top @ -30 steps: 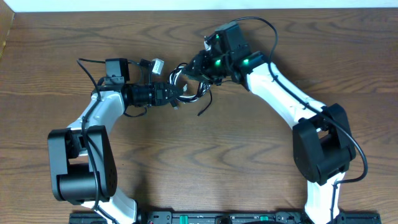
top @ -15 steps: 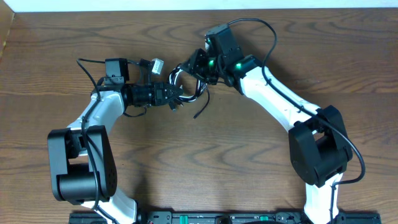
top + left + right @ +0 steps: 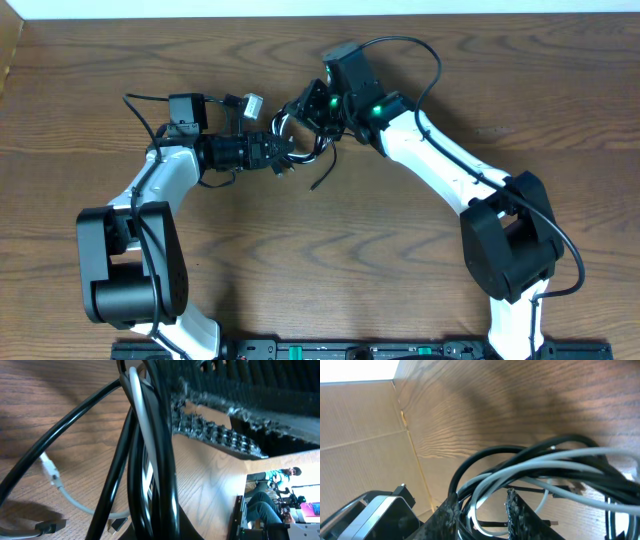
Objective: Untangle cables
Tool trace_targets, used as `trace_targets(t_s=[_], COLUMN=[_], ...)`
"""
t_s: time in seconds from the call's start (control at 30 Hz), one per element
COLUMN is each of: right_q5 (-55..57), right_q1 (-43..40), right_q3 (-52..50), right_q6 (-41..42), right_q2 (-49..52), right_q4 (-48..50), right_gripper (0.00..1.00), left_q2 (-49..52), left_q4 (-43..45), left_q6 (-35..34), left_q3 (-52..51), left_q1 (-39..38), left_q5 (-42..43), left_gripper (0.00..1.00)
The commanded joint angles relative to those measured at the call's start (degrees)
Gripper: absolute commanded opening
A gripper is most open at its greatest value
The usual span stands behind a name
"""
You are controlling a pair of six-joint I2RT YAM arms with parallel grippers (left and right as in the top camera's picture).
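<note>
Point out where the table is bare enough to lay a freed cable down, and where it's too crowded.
Free: the table between the two arms, nearer than the cable bundle; the wood right of the right arm; the far-left corner. Crowded: where the left end effector and right end effector meet at the bundle.

Cables [image 3: 162, 460] partly beyond wrist-view edges

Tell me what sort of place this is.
Probably a robotics lab: two robot arms handle cables over a wood-grain table, and the left wrist view shows people seated at screens behind.
</note>
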Motion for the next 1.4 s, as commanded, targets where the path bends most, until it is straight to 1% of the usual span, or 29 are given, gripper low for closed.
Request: trace_targets(t_s=[0.0,0.13,0.17,0.23,0.3,0.37,0.5,0.67,0.77,0.83,0.9,0.93,1.07,1.13,1.17,1.2,1.27,1.3,1.37], right_q5=[0.9,3.4,4.6,5.4,6.1,6.7,7.4,7.5,7.5,7.5,7.3,6.8,2.1,1.2,1.0,0.3,-4.4,-7.9,-13.5], right_q1=[0.7,1.0,1.1,1.1,1.1,1.1,1.1,1.1,1.1,1.1,1.1,1.1,1.1,0.8,0.6,0.1,-1.4,-2.4,-4.2], right_q3=[0.0,0.0,0.0,0.0,0.0,0.0,-0.1,-0.3,-0.3,-0.3,-0.3,-0.3,-0.3,-0.3,-0.3,-0.3,-0.3,-0.3,-0.3], right_q6=[4.3,5.8,8.2,9.5,9.5,9.5,9.4,8.9,6.2,4.0,2.1,1.2,-4.1,-10.8,-13.3,-16.7,-22.4,-24.7,-26.2], right_q2=[-0.8,-0.8,-0.8,-0.8,-0.8,-0.8,-0.8,-0.8,-0.8,-0.8,-0.8,-0.8,-0.8,-0.8,-0.8,-0.8,-1.0,-1.3,-1.6], right_q4=[-0.1,-1.4,-2.5,-2.7,-2.7,-2.7,-3.8,-7.2,-7.7,-7.6,-7.6,-7.6,-7.6,-7.6,-7.6,-7.5,-6.2,-4.8,-2.7], right_gripper=[0.26,0.22,0.18,0.15,0.11,0.11,0.01,0.01,0.01,0.07,0.19,0.20,0.20,0.20,0.18,0.14,0.08,0.07,0.07], left_q2=[-0.6,-0.6,-0.6,-0.6,-0.6,-0.6,-0.6,-0.6,-0.6,-0.6,-0.6,-0.6,-0.6,-0.6,-0.6,-0.6,-0.6,-0.6,-0.6], left_q4=[0.2,0.5,0.6,0.7,0.7,0.7,0.9,1.0,1.0,1.0,1.0,1.0,1.0,1.0,1.0,1.0,1.0,1.0,1.0], left_q6=[1.5,1.5,1.5,1.5,1.5,1.5,1.5,1.5,1.5,1.5,1.5,1.5,1.5,1.5,1.5,1.5,1.5,1.5,1.8], left_q3=[0.2,0.2,0.2,0.2,0.2,0.2,0.2,0.2,0.2,0.2,0.2,0.2,0.2,0.2,0.2,0.2,0.2,0.2,0.2], left_q1=[-0.2,-0.2,-0.2,-0.2,-0.2,-0.2,-0.2,-0.2,-0.2,-0.2,-0.2,-0.2,-0.2,-0.2,-0.2,-0.2,-0.2,-0.2,-0.2], left_q5=[0.8,0.8,0.8,0.8,0.8,0.8,0.8,0.8,0.8,0.8,0.8,0.8,0.8,0.8,0.8,0.8,0.8,0.8,0.8], left_gripper=[0.08,0.08,0.07,0.07,0.07,0.07,0.07,0.07,0.07,0.07,0.07,0.07,0.07,0.07,0.07,0.07,0.07,0.07,0.07])
